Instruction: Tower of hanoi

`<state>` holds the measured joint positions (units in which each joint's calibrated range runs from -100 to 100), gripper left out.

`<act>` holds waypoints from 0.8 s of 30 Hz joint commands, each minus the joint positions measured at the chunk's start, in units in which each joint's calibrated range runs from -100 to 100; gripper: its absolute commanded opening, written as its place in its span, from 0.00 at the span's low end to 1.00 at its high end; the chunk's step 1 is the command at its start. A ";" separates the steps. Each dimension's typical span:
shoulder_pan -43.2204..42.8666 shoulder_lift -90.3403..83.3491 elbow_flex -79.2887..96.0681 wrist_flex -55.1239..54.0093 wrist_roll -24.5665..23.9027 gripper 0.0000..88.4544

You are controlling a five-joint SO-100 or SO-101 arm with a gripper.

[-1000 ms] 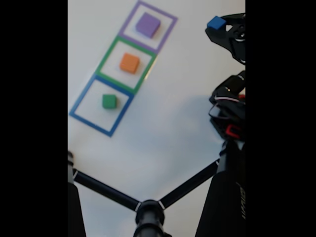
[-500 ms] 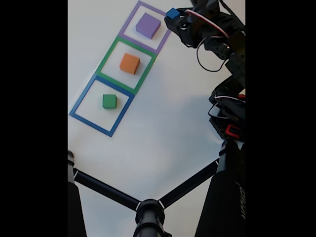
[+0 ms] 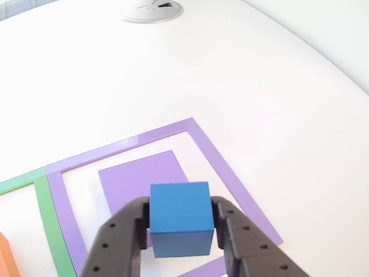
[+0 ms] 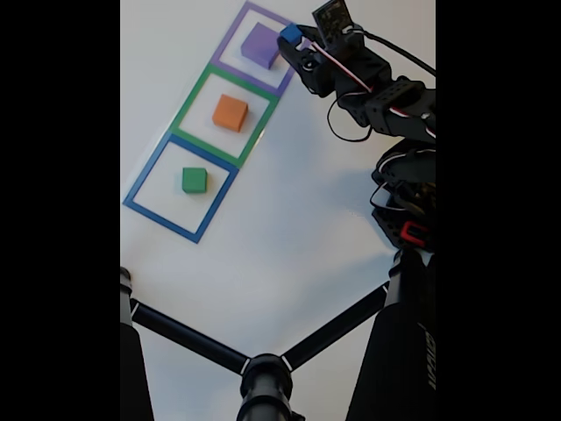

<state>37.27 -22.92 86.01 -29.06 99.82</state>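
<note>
The gripper [image 3: 181,231] is clamped on the blue cube [image 3: 180,218], its two dark, hole-dotted fingers [image 3: 118,239] pressing the cube's left and right faces in the other view. Taking the purple block [image 3: 138,179] as the landmark, that view shows the cube held in the air in front of the block's near right corner, covering part of it; whether the cube touches the block cannot be told. The block lies flat inside the purple square outline [image 3: 219,164], whose near edge shows just below the cube, and a green square outline [image 3: 49,225] joins the purple one on the left of the block, with a sliver of the orange block [image 3: 6,259] at the left edge beyond it. Far behind the purple block, a round grey fitting [image 3: 152,10] sits in the white table [image 3: 259,69]. In the fixed view, the gripper [image 4: 294,42] reaches in from the right with the blue cube [image 4: 290,34] just beside the right edge of the purple block [image 4: 260,45], over the purple square outline [image 4: 235,37]. Down and left from the purple block, the orange block [image 4: 230,113] sits in the green square outline [image 4: 195,96], and farther the same way the green block [image 4: 194,180] sits in the blue square outline [image 4: 145,180]. The arm [image 4: 386,96] with its wires extends to the right of the purple block, and black tripod legs [image 4: 193,342] cross the table well below it.
</note>
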 commanded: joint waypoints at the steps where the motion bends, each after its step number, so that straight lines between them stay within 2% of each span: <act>1: -2.18 8.27 -2.92 -11.10 0.18 0.06; 8: -6.11 20.78 -6.92 -23.00 0.18 0.06; 24: -5.73 33.78 -16.01 -28.27 0.18 0.06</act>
<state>31.30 10.93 71.93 -55.90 100.00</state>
